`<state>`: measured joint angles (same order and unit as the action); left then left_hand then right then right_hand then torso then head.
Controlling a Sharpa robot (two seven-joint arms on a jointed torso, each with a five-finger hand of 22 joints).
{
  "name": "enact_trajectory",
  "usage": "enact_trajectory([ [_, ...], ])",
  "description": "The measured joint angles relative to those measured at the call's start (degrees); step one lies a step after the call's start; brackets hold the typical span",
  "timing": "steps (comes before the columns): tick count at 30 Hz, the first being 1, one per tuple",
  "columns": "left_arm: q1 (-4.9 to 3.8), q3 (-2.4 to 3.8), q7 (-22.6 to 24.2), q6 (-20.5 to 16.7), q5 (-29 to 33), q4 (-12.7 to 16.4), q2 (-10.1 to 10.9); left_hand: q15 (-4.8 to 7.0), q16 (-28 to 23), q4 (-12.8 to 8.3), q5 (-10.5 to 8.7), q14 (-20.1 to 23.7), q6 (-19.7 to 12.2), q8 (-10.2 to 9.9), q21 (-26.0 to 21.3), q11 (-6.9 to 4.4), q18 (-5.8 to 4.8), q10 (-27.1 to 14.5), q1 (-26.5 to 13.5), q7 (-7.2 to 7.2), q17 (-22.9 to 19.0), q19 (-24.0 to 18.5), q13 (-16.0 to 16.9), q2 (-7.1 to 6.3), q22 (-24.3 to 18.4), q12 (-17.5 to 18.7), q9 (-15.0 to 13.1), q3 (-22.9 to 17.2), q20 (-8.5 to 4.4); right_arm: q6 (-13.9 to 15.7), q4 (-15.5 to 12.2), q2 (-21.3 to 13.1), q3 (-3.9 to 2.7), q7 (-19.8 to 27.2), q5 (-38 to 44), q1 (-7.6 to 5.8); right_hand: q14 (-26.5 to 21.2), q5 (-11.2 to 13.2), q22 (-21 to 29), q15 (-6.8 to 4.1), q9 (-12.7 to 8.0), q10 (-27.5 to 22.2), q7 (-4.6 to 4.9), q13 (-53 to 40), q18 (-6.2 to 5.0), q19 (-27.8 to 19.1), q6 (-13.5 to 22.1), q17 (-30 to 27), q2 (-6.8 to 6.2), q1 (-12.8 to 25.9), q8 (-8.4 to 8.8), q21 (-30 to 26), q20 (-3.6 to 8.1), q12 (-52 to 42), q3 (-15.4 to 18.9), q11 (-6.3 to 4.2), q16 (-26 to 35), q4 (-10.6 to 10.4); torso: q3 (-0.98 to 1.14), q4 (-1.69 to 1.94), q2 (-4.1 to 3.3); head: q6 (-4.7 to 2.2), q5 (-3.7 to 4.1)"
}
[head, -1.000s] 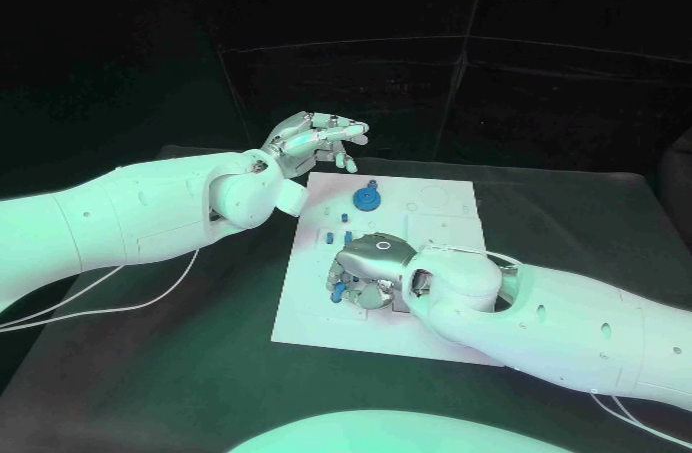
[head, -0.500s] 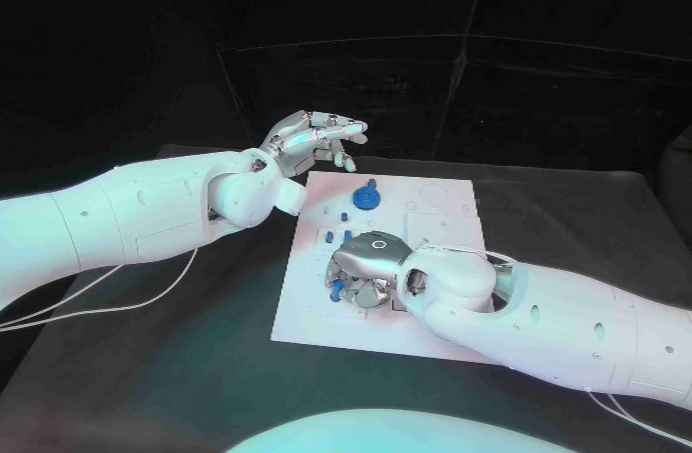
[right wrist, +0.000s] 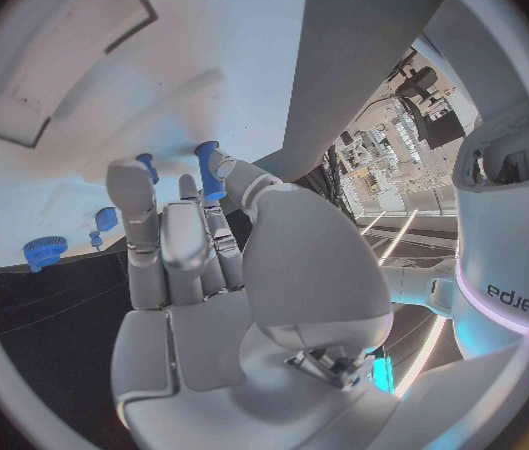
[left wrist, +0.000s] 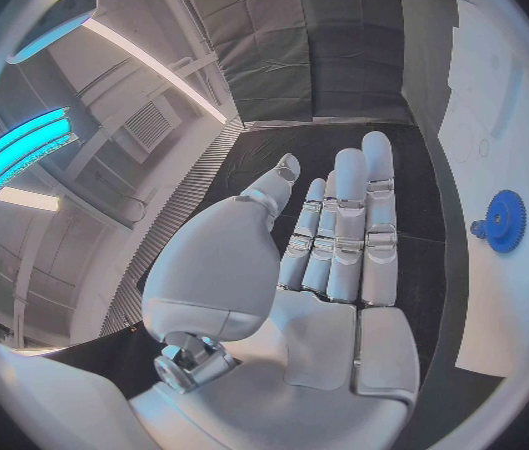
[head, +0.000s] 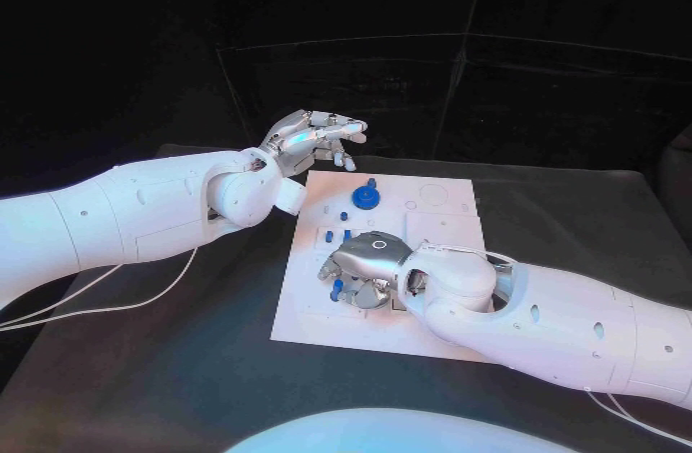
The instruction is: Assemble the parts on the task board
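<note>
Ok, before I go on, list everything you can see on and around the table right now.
Task board: one, white, flat in the middle of the table.
Gear: one, blue, standing on the board's far part, near the left hand.
Small parts: a few, blue, on the board between the gear and the right hand; exact count is hard to tell.
Peg: one, blue, at the right hand's fingertips; whether it is gripped is unclear.
Table: one, black, under the board.
Cables: thin, pale, trailing on the table under the left arm.
Left hand: silver, raised beyond the board's far left corner, holding nothing.
Right hand: silver, palm down over the board's near left part.
</note>
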<state>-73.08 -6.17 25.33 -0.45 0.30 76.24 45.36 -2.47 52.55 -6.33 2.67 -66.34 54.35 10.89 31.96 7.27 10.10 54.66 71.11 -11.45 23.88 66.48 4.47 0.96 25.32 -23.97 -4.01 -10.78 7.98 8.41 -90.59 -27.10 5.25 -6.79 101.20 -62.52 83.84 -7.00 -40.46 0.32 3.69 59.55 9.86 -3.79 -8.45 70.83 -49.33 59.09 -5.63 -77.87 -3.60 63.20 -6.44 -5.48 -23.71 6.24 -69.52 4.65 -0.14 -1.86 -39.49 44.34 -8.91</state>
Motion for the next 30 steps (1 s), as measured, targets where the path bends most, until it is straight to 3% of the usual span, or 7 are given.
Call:
enact_trajectory([
  [23, 0.00, 0.00, -0.1, 0.0, 0.0, -0.1, 0.1, 0.00, 0.0, 0.0, 0.00, 0.0, 0.0, 0.0, 0.0, 0.00, 0.00, 0.0, 0.0, 0.00, 0.0, 0.0, 0.0, 0.00, 0.0, 0.0, 0.0, 0.0, 0.00, 1.6, -2.8, -2.1, 0.03, 0.0, -0.7, 0.10, 0.2, 0.0, 0.9, 0.20, 0.2, 0.0, 0.41, 0.0, 0.00, -0.3, 0.4, -0.9, -0.23, 0.2, 0.00, -0.7, -0.31, -0.5, 0.6, 0.00, 0.6, 0.0, 0.03, -0.06, 0.00, 0.52, -0.09],
  [30, -0.01, 0.00, -0.1, 0.0, 0.0, -0.1, 0.1, 0.00, 0.0, 0.0, 0.00, 0.0, 0.0, 0.0, 0.0, 0.00, 0.00, 0.0, 0.0, 0.00, 0.0, 0.0, 0.0, 0.00, 0.0, 0.0, 0.0, 0.0, 0.00, 2.1, -2.5, -2.2, 0.03, -0.4, -0.6, 0.12, 0.2, 0.0, 2.3, 0.20, 0.2, -0.7, 0.41, 0.0, 0.00, -0.8, 0.4, -1.9, -0.23, 0.2, 0.00, -1.4, -0.20, -0.5, 1.0, 0.10, 1.3, 0.0, -0.01, -0.08, 0.00, 0.48, 0.16],
])
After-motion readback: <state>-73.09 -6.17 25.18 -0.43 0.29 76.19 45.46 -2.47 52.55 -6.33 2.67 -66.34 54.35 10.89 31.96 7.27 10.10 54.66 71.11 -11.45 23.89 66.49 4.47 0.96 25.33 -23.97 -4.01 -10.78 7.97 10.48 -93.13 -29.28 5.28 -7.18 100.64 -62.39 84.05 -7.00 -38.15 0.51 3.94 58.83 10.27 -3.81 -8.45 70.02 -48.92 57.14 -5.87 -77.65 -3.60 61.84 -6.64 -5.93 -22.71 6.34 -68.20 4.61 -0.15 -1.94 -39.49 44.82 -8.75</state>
